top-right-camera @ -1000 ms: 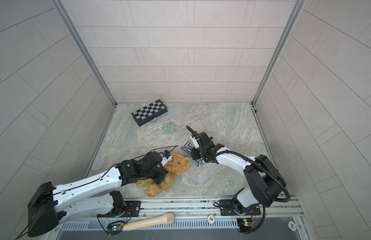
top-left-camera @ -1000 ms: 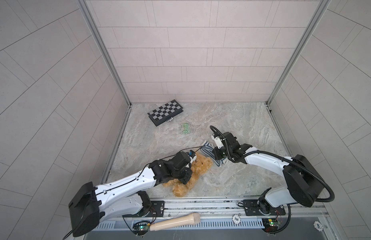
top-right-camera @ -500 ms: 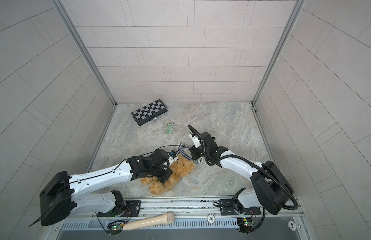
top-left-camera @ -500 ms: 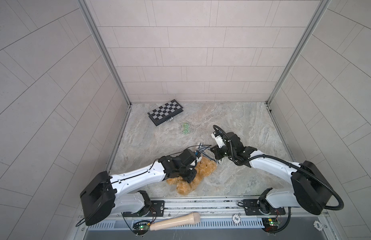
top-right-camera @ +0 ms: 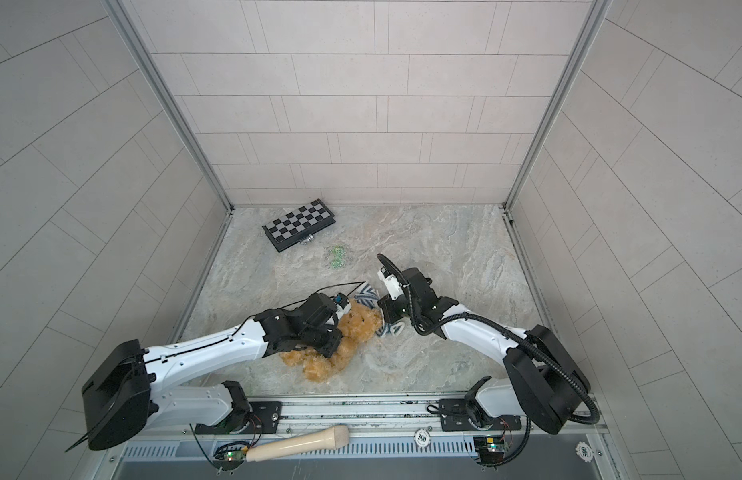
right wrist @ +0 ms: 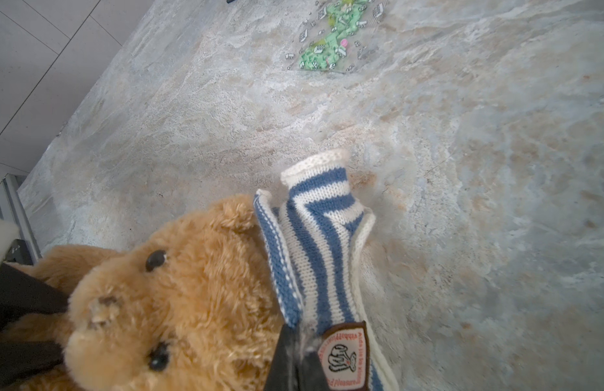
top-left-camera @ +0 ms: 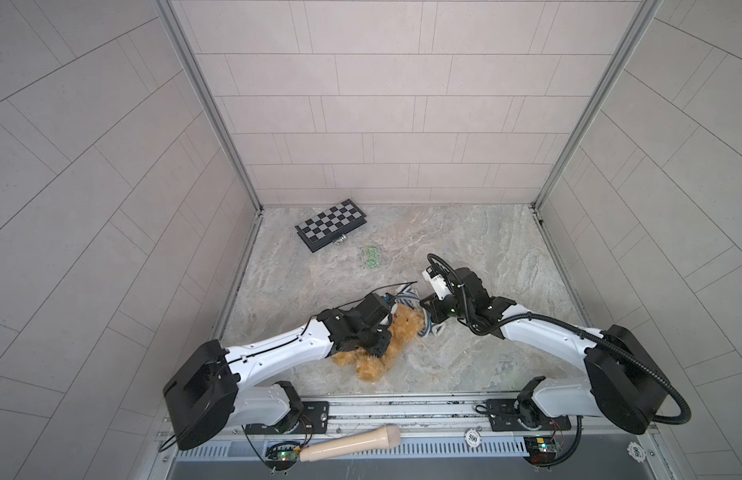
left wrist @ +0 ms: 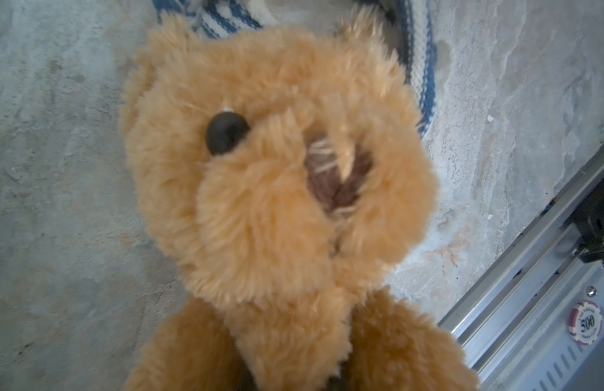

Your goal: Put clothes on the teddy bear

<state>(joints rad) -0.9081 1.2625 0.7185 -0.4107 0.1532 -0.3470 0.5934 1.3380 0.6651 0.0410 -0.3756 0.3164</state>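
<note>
– Teddy bear [top-left-camera: 404, 330], the small fluffy golden-brown plush one: where?
– On its back, face up, on the marble-patterned worktop [top-left-camera: 485, 257], near the front edge, about mid-width. Head points to the far right, legs to the near left. Same in both top views.
– Left hand [top-left-camera: 379, 347]?
– Down on the bear's torso, pinching it. The right wrist view shows its black fingers [right wrist: 23, 298] either side of the fur.
– Right hand [right wrist: 295, 365]?
– Pressed together on the blue-and-white striped knitted sweater [right wrist: 321, 220], right by the brown-edged embroidered badge [right wrist: 343, 359].
– Sweater on the bear?
– No. It touches the top of the head, beside one ear, not pulled over. One sleeve sticks up, white cuff on top. The left wrist view shows stripes behind the head, between the ears.
– Face?
– Black bead eyes, brown stitched nose, all uncovered.
– Other stuff?
– Folded black-and-white checkerboard [top-left-camera: 331, 224] at the back left. Small green packet [top-left-camera: 372, 262] mid-worktop, well apart from the bear. Beige rounded wooden handle [top-left-camera: 352, 444] and red-and-white poker chip [top-left-camera: 472, 436] on the front rail.
</note>
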